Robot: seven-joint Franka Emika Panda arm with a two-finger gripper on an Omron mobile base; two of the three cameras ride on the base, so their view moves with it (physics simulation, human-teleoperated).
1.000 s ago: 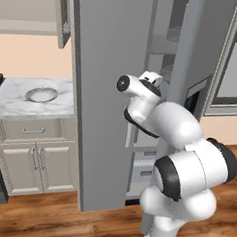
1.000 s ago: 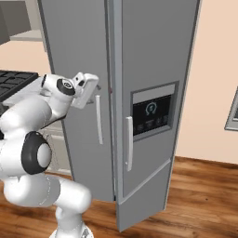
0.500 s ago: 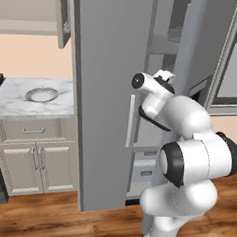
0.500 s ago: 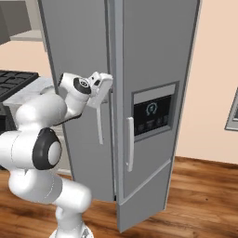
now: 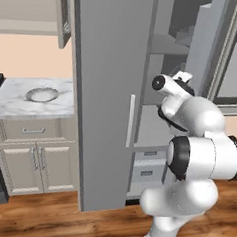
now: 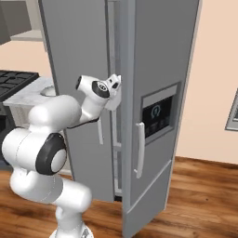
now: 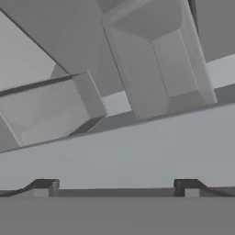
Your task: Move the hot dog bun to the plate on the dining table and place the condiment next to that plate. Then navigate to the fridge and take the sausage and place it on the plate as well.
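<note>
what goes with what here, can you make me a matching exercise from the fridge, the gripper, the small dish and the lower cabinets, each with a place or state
Things
1. fridge
2. gripper
3. small silvery dish
4. lower cabinet doors

Place or state
A. resting on the marble counter
B. open, nothing between its fingertips
C. shut, below the counter
D. door swung open, grey shelves showing inside

Pairs: 1-D, 2-B, 3-A, 4-C

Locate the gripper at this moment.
The gripper, open, is inside the fridge between its doors, in front of grey shelves.
</note>
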